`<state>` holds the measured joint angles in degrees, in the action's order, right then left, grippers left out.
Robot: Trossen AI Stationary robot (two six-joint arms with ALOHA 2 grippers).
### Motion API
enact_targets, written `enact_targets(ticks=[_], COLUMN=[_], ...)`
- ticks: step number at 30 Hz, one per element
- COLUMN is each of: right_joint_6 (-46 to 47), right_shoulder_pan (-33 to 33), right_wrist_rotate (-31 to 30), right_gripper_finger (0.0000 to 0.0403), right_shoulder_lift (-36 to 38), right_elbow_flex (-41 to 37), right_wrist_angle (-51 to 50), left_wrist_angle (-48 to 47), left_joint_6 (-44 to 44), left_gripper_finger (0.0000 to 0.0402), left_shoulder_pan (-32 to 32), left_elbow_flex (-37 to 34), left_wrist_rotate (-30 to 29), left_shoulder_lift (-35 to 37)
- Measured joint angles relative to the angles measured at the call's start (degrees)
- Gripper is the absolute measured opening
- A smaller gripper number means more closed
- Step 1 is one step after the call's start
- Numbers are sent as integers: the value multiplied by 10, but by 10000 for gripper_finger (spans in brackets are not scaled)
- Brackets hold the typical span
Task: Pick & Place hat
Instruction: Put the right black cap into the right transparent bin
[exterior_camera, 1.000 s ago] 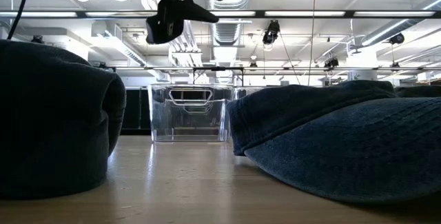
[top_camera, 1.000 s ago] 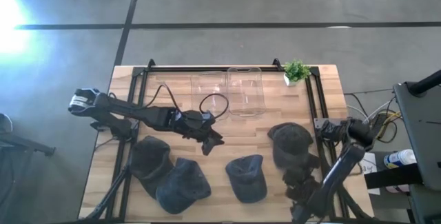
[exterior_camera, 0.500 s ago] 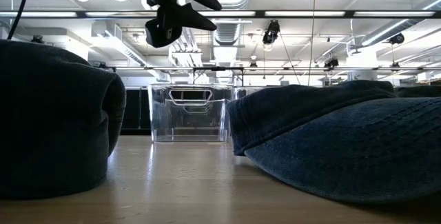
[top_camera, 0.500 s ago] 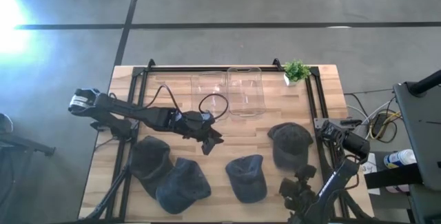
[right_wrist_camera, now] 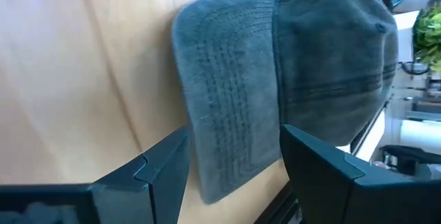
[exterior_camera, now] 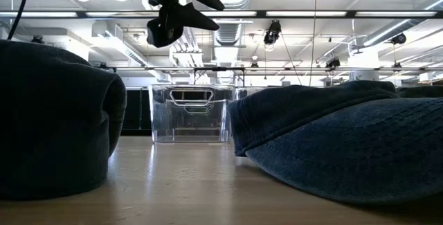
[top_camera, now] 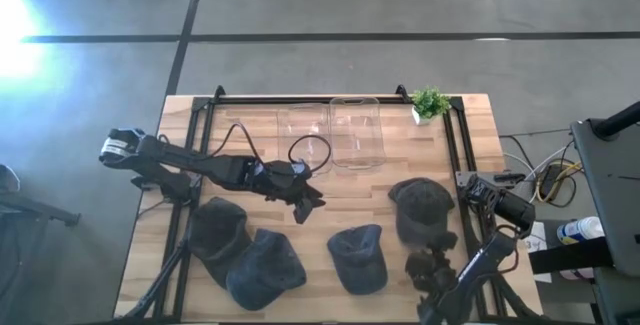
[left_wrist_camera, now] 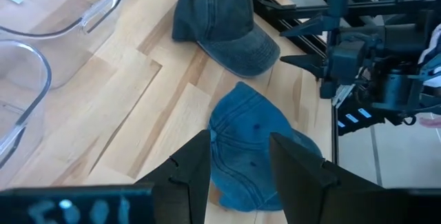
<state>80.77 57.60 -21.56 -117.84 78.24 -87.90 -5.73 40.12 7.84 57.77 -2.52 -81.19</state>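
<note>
Right gripper point(top_camera: 432, 268) is spread open with nothing in it, sitting low near the table's front right corner, and its wrist view looks straight over the brim of the gray hat point(right_wrist_camera: 289, 79), which lies on the wood just ahead of the fingers point(right_wrist_camera: 162, 165) without touching them. In the high view that same hat point(top_camera: 422, 208) is just behind the gripper, near the right rail. The left gripper point(top_camera: 303, 205) hangs in the air over the middle of the table, also released and empty; you can see the gap between its fingers point(left_wrist_camera: 193, 172) in the left wrist view, with the blue hat point(left_wrist_camera: 258, 158) on the table right below and in front of them. That one is the hat point(top_camera: 358, 257) in the middle of the front row from above. Two more hats point(top_camera: 245, 255) overlap each other in front of the left arm. Two clear bins point(top_camera: 332, 130) sit side by side behind the left gripper toward the back edge, and a small green plant point(top_camera: 430, 102) is at the back right corner of the table point(top_camera: 480, 155).
</note>
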Motion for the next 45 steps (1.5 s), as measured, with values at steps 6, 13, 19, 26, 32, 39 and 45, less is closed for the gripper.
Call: enact_targets(ticks=[6,13,19,26,32,39,45], right_joint_6=[-35,-48,-69,-79,-47,-14,-8], right_shoulder_pan=[-8,-18,-26,-37,-48,-54,-56], right_wrist_rotate=[-26,-28,-64,-92,-103,-121,-121], right_gripper_finger=[219,219,219,219,219,180,120], right_shoulder_lift=[0,0,1,1,1,1,1], right_elbow_flex=[-34,-69,-84,-93,-99,-111,-124], right_wrist_angle=[51,57,57,58,59,61,60], left_wrist_angle=[12,16,16,18,19,19,19], left_joint_6=[0,3,8,9,20,21,21], left_gripper_finger=[140,140,140,140,140,140,140], left_shoulder_pan=[0,0,0,0,-1,0,-1], left_elbow_flex=[0,0,0,0,0,0,0], left_wrist_rotate=[-1,-6,-27,-37,-51,-51,-51], left_shoulder_lift=[0,0,0,0,0,0,0])
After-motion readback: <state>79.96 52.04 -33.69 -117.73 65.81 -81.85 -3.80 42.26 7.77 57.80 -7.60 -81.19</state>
